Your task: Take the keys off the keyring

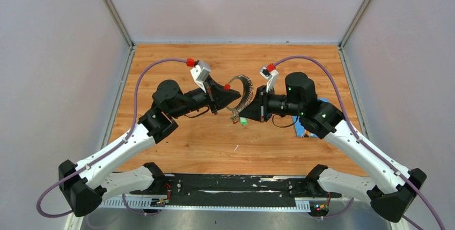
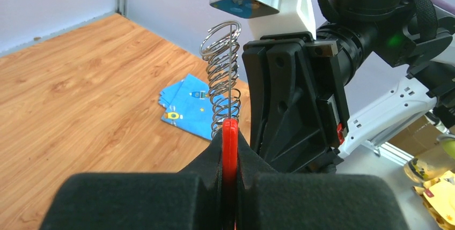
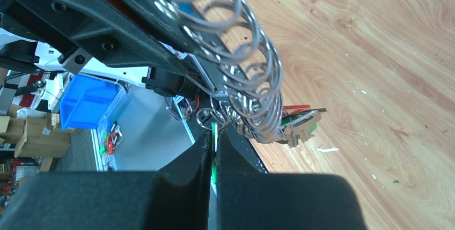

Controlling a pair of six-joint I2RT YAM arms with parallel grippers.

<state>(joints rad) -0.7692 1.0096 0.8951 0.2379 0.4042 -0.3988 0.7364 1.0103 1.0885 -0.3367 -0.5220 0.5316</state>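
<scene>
From above, the two arms meet over the middle of the bench [image 1: 177, 149]. The left fingers [image 1: 232, 95] are clenched on the red curved part of the keyring [image 1: 246, 91]. The keyring's silvery coiled wire arcs from there across to the right fingers [image 1: 248, 115], which point at it from the other side. The keyring is held up between the two tips. A spot of green shows just below the right tips. A blue cloth [image 1: 298, 128] lies on the bench, mostly hidden under the right arm.

In the left wrist view, the left fingers [image 2: 240, 152] are pressed together, with the red part standing edge-on in the seam between them. The keyring [image 2: 222, 80] rises straight up from the tips as a stack of wire loops. The black body of the right fingers [image 2: 295, 106] sits just beside the loops. The blue cloth [image 2: 185, 104] lies flat on the wood behind.

In the right wrist view, the right fingers [image 3: 206, 147] are shut on a thin green sliver, apparently the head of a green-capped key [image 3: 214, 147], gripped right where small wire loops join the coil. The keyring [image 3: 252, 69] curves up and away from the tips toward the left fingers [image 3: 107, 21]. More keys [image 3: 298, 125], with red and green caps, hang bunched at the lower end of the coil, just beside the right tips and above the wood.
</scene>
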